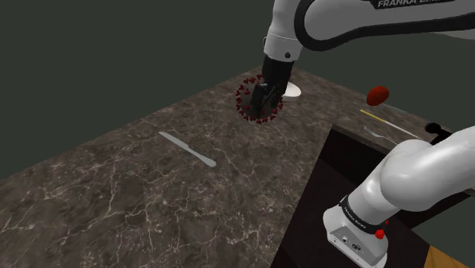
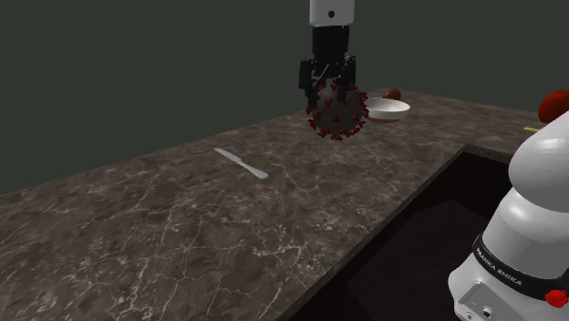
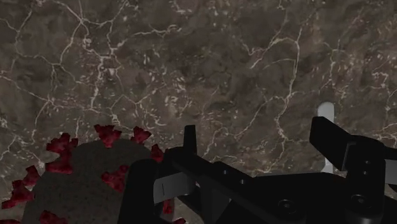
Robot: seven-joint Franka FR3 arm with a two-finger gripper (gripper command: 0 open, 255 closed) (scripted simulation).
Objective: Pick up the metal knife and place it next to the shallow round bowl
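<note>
A slim grey knife [image 1: 187,148] lies flat on the dark marble counter [image 1: 114,198], well toward the shoulder view's left of my gripper [image 1: 263,99]. The knife [image 2: 241,162] also lies left of the gripper [image 2: 330,87] in the second exterior view. The shallow white bowl [image 1: 293,90] [image 2: 387,110] rests just behind the hand. In the wrist view my gripper [image 3: 257,137] is open with bare counter between its fingers, and one end of the knife [image 3: 326,109] pokes out beyond one fingertip [image 3: 327,135].
A grey ball with red spikes [image 1: 257,100] [image 2: 337,109] [image 3: 83,178] sits right beside the hand, outside the fingers. A red lump [image 1: 377,95], a fork [image 1: 380,135] and a thin yellow stick [image 1: 380,118] lie at the shoulder view's far right. A dark recess [image 2: 429,237] cuts into the counter by the stand.
</note>
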